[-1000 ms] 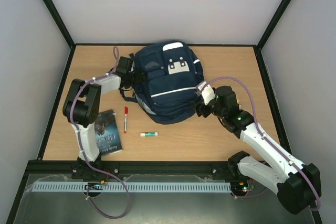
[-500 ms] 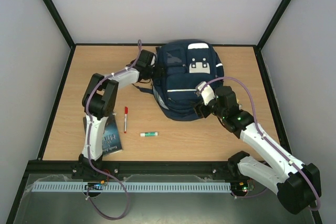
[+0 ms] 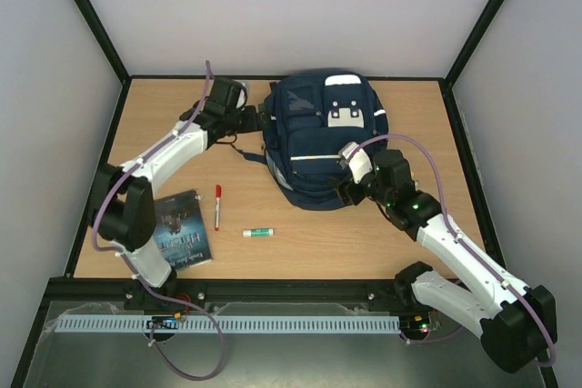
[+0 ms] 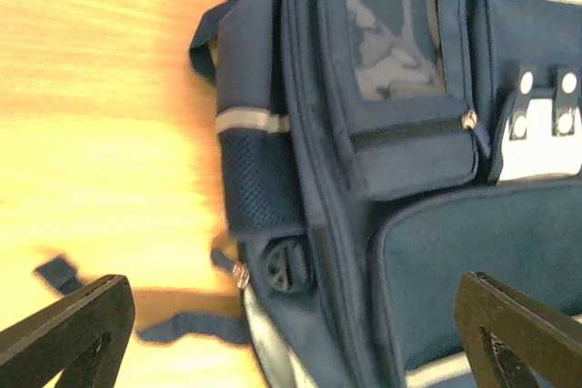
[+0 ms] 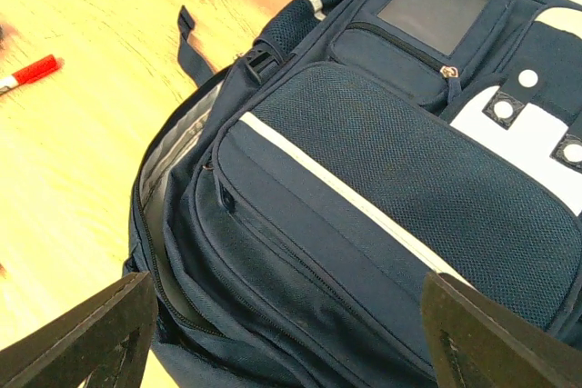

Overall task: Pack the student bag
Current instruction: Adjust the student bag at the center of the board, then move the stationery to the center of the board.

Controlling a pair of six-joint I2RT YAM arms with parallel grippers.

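Left gripper is spread wide, its arm stretched diagonally up to the left flank of the student bag, which lies flat at upper centre of the overhead view. Right gripper, likewise spread, hovers over the bag's lower right edge, arm bent; the main zip gapes, contents hidden

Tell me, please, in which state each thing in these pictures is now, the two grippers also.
student bag: lying front up, main compartment gaping open, small front pocket zipped.
book: closed, cover up, lying flat.
marker: lying flat, outside the bag.
glue stick: lying on its side, outside the bag.
left gripper: open, empty, at the bag's side.
right gripper: open, over the bag's near edge.
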